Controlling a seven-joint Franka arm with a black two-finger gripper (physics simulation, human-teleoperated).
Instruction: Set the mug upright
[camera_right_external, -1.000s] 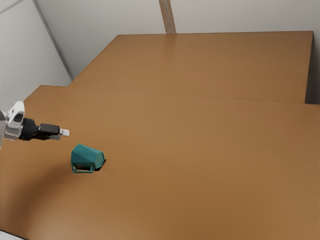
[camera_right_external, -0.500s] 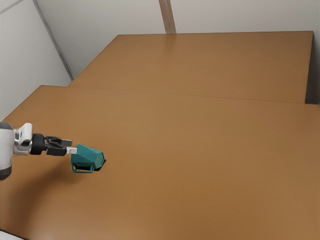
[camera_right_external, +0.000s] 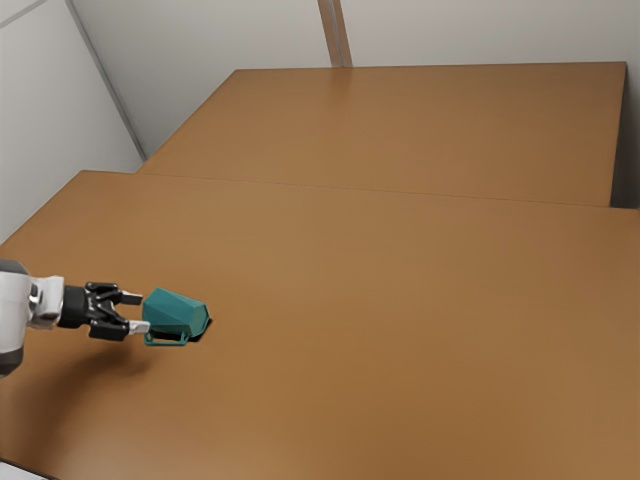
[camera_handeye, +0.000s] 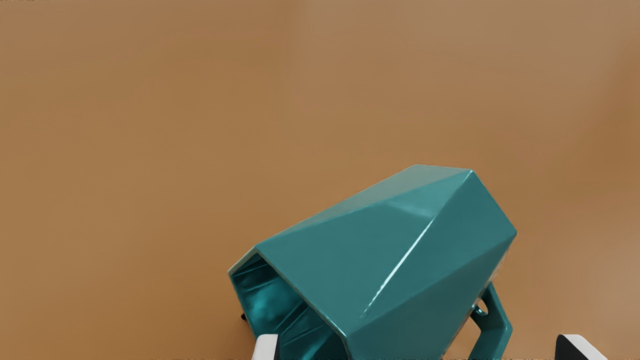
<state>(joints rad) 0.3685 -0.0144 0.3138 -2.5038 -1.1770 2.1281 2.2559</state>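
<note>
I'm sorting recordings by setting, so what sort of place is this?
Probably a simulated robot test room: a plain brown tabletop, pale walls beyond it, and a robot arm reaching toward a teal mug lying on its side.

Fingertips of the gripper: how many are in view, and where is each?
2, spread apart: one fingertip overlaps the mouth of the tipped mug in the wrist view, the other stands beyond its handle.

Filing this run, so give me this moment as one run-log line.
mug: on its side on table | hand: open, beside mug | upright: not yet
</note>
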